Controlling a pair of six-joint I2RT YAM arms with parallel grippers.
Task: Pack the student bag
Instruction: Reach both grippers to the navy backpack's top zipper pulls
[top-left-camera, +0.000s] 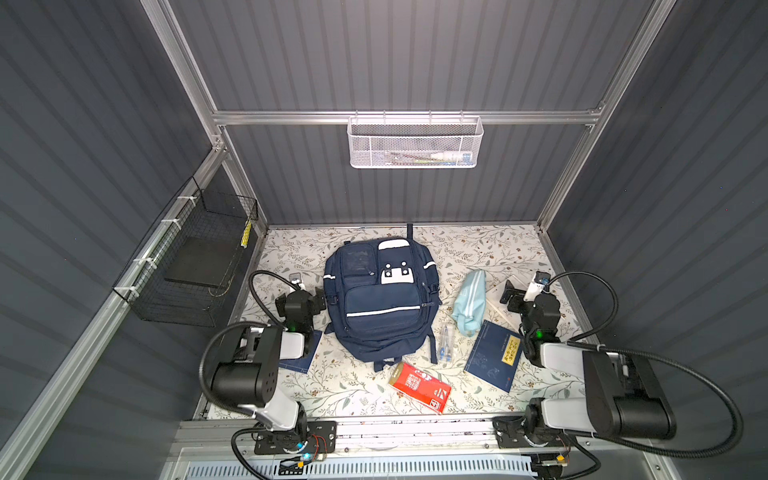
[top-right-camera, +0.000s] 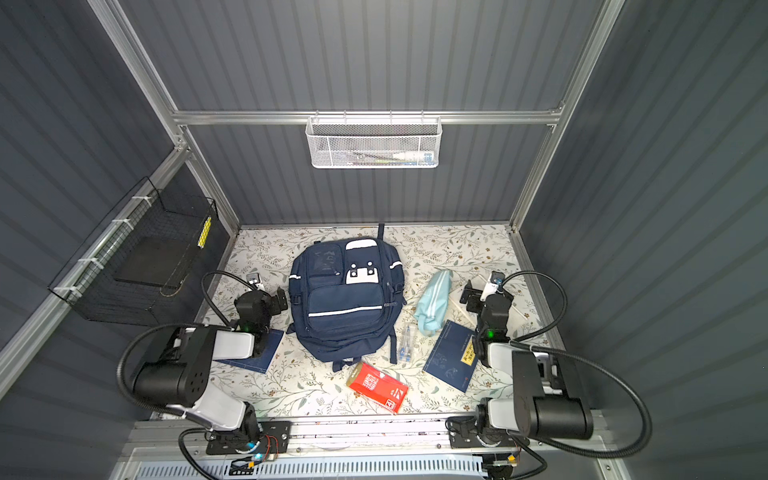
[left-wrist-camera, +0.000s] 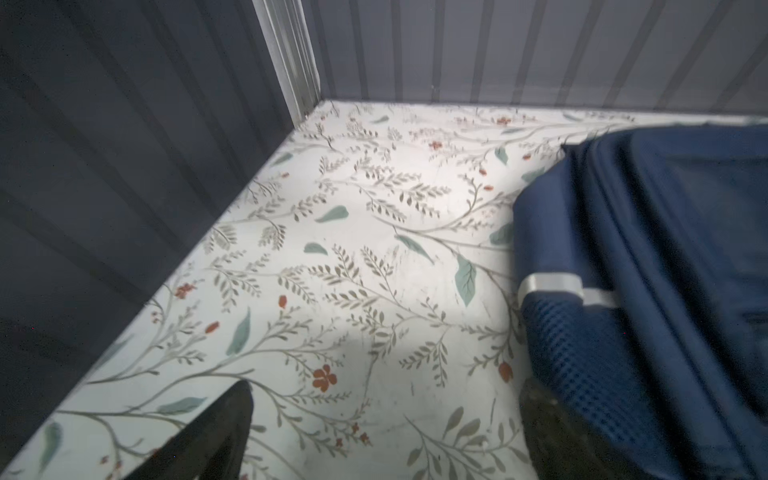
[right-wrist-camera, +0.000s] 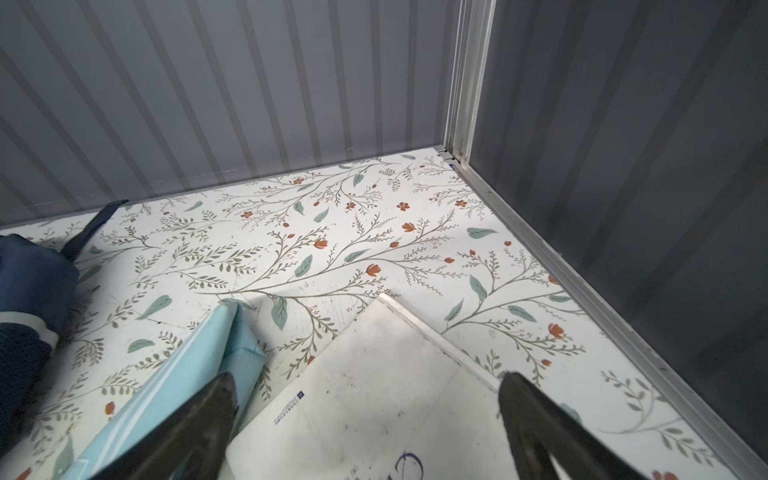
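Navy student bag (top-left-camera: 380, 299) lies flat, front up, mid-worktop (top-left-camera: 498, 249), betw. two arms.

Clutter sits right & front of it: pale-blue pouch (top-left-camera: 469, 303) just beside, clear pen pack (top-left-camera: 445, 343), navy notebook (top-left-camera: 494, 355), red box (top-left-camera: 420, 387) near front edge; 2nd notebook (top-left-camera: 301, 361) partly under left arm. Left tool (left-wrist-camera: 386, 415), jaws apart, is close by bag's mesh side; contact unclear. Right tool (right-wrist-camera: 368, 395), jaws apart, hangs over white sheet (right-wrist-camera: 374, 353) next to pouch. Open floral surface runs along rear wall & both back corners. Bag shows white reflective stripes, white patch w/ black dots; handle points rearward.
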